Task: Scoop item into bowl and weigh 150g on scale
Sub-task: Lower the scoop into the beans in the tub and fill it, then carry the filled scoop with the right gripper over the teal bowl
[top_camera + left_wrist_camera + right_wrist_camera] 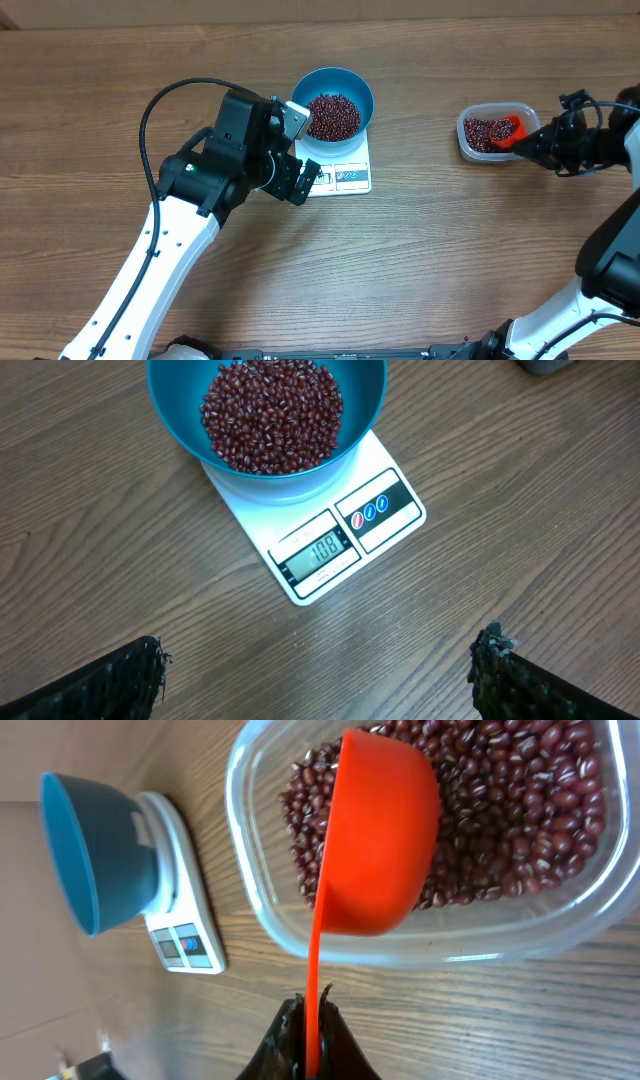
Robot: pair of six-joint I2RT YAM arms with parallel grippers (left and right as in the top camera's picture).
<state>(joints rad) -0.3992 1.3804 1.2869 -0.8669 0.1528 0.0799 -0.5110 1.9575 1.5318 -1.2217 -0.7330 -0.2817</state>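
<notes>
A blue bowl (332,100) (266,420) (95,850) holding a heap of dark red-brown beans (332,116) (272,412) stands on the white scale (340,172) (330,535) (180,890), whose display is lit. My left gripper (298,160) (320,670) hovers open just left of and in front of the scale, with nothing between its fingers. My right gripper (525,148) (314,1005) is shut on the thin handle of an orange scoop (507,130) (380,840). The scoop's cup lies inside a clear tub (495,132) (420,935) of more beans (510,810).
The clear tub sits at the table's right side, well apart from the scale. Bare wooden tabletop (420,260) lies between and in front of both. The left arm's black cable (150,120) loops over the table at left.
</notes>
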